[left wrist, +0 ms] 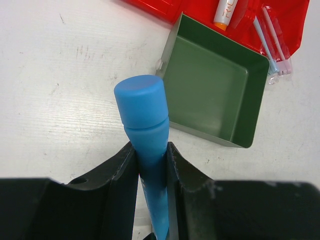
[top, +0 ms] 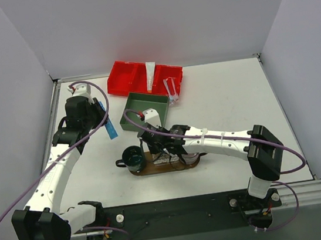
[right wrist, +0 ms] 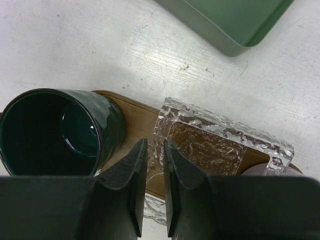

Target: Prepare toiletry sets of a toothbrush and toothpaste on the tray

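My left gripper (top: 101,112) is shut on the blue tube (top: 110,128), cap forward, held above the table left of the green box; the wrist view shows the tube (left wrist: 143,106) pinched between the jaws (left wrist: 151,148). The white tube (top: 151,75) lies in the red bin. Two toothbrushes (top: 171,90) lie at the bin's front right edge, also seen in the left wrist view (left wrist: 273,46). The brown oval tray (top: 155,169) carries a dark green mug (top: 133,157) and a clear textured dish (right wrist: 210,145). My right gripper (right wrist: 156,145) is closing above the dish's left wall, over the tray (right wrist: 135,117).
The green square box (top: 144,109) stands behind the tray, and shows in the left wrist view (left wrist: 215,95). The red divided bin (top: 128,77) sits at the back. The green mug (right wrist: 55,130) is just left of my right fingers. Something pale lilac (right wrist: 272,172) sits at the tray's right end.
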Robot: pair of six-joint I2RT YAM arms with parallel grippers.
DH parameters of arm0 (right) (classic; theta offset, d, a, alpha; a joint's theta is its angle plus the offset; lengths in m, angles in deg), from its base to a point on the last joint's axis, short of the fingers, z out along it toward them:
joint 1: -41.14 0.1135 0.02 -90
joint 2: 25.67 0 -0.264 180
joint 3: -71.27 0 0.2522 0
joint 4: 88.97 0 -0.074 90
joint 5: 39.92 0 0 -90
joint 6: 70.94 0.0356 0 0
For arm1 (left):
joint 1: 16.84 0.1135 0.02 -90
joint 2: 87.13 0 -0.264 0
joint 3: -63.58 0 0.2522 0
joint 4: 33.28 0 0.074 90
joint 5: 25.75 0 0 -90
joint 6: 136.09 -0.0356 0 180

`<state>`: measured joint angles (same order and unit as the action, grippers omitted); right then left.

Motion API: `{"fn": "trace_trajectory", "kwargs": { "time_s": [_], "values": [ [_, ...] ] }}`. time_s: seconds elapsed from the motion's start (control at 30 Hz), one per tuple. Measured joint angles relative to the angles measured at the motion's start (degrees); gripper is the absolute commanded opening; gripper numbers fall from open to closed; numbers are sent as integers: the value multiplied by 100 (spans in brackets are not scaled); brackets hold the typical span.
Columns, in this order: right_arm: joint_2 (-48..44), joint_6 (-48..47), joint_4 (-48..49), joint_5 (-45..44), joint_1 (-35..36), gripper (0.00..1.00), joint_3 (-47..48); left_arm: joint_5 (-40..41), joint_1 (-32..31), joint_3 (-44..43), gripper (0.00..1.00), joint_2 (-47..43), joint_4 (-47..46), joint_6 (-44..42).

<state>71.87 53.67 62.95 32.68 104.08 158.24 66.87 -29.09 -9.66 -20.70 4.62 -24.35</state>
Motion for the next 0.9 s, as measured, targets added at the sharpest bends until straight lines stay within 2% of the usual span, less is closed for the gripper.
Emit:
{"fn": "trace_trajectory", "kwargs": {
  "time_s": [0.37, 0.5, 0.9],
  "values": [
    [-2, 52, 37, 96, 0, 10, -2, 0, 0, 0, 0, 0, 0, 0],
    [-2, 151, 39, 101, 9, 0, -2, -2, 0, 0, 0, 0, 0, 0],
    [-2, 925, -332, -214, 140, 0, 120, -11, 11, 0, 0, 2, -2, 0]
  ]
}}
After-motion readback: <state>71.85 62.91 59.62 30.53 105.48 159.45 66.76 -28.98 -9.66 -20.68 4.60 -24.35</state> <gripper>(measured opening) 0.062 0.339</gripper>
